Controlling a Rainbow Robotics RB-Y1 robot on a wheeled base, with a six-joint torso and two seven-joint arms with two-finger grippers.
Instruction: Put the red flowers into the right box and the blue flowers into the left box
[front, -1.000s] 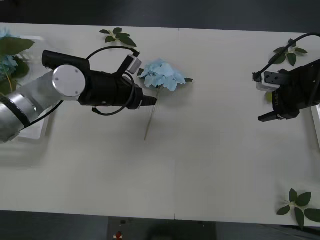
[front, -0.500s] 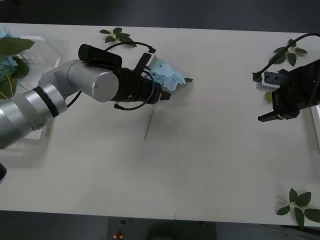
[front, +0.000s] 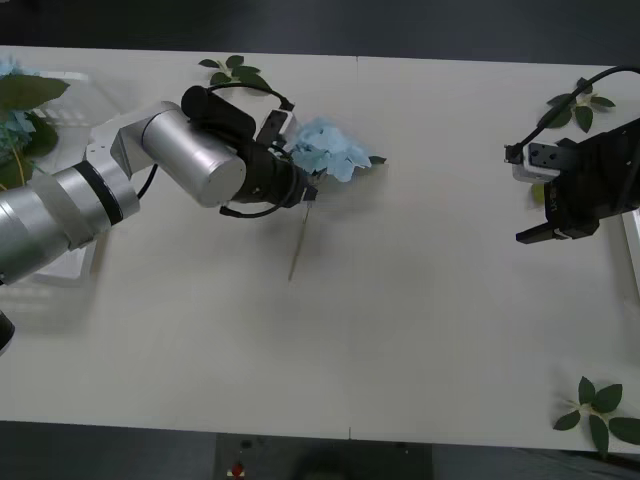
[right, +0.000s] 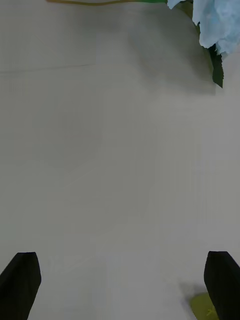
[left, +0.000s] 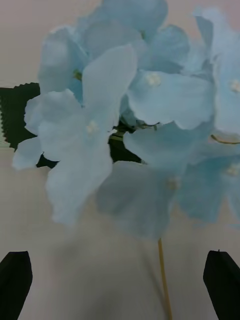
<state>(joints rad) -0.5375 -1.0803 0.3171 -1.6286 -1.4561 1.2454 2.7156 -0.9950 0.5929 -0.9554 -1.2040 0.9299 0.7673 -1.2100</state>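
Left gripper spread wide, holding nothing, poised at the stem just below the blue flower lying far-centre on the table. Right gripper open too, idle at right. Risk: closing on petals, not stem, and crushing or dragging the head

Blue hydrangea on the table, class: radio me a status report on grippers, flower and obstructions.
Left gripper open, jaws at the blue hydrangea, not gripping. Right gripper open, parked at table's right edge. Hydrangea flat on table, stem bare. Nothing blocking.
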